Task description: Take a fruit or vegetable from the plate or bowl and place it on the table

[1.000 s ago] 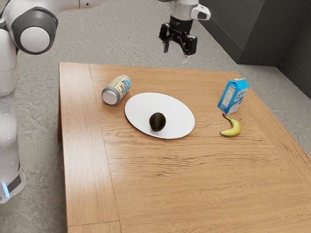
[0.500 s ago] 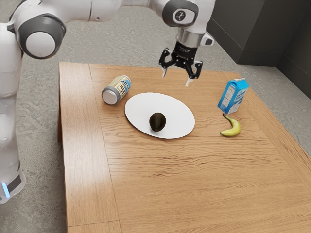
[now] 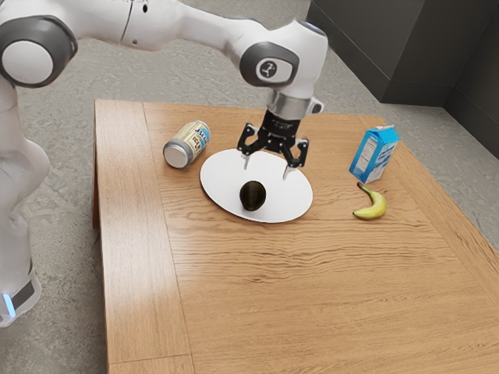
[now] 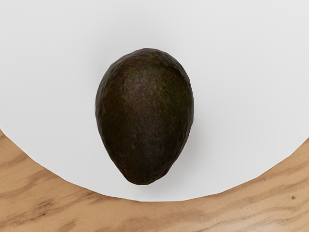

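My gripper (image 3: 266, 171) hovers with fingers spread above the white plate (image 3: 221, 180), where a dark avocado (image 3: 253, 196) (plump thing) lies ungripped.

A dark avocado (image 4: 145, 116) rests on a white plate (image 4: 241, 121).

The gripper (image 3: 266, 172) has dropped from up past the counter's (image 3: 312, 296) far edge, as the exterior view had it, to just above the plate (image 3: 221, 183), near the avocado (image 3: 253, 196); the arm's elbow (image 3: 27, 62) has slid toward that view's left.
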{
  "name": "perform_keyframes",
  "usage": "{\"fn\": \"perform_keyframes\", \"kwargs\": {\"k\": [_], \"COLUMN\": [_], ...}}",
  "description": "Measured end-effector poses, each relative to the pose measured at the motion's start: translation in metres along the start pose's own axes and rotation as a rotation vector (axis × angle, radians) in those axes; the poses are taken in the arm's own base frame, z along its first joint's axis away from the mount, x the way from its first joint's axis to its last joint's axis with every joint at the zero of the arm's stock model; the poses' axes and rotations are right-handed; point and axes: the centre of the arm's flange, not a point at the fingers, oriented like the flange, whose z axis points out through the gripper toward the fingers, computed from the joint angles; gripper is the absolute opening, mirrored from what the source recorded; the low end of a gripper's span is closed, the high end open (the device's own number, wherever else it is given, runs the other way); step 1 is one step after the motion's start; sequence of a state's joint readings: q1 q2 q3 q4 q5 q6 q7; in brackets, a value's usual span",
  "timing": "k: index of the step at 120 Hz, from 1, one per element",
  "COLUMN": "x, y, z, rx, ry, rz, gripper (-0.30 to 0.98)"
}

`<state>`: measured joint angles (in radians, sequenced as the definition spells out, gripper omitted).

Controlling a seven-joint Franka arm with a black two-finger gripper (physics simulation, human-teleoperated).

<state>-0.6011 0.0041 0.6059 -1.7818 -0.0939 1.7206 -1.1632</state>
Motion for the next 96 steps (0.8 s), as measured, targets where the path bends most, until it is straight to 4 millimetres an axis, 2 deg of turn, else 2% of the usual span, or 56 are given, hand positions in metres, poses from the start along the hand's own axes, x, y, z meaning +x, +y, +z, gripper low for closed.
{"fn": "perform_keyframes", "kwargs": {"k": [17,38,61,81,96], "x": [0.0,-0.002,-0.026,-0.048,-0.052], "y": [-0.008,-0.008,0.004,0.012,0.015], "z": [0.015,0.016,0.016,0.025,0.024], "rx": [-0.002,-0.008,-0.023,-0.017,-0.019], "ry": [-0.019,0.004,0.047,0.065,0.083], "rz": [-0.045,-0.072,0.011,0.09,0.122], "gripper": [0.69,0.69,0.69,0.69,0.69]}}
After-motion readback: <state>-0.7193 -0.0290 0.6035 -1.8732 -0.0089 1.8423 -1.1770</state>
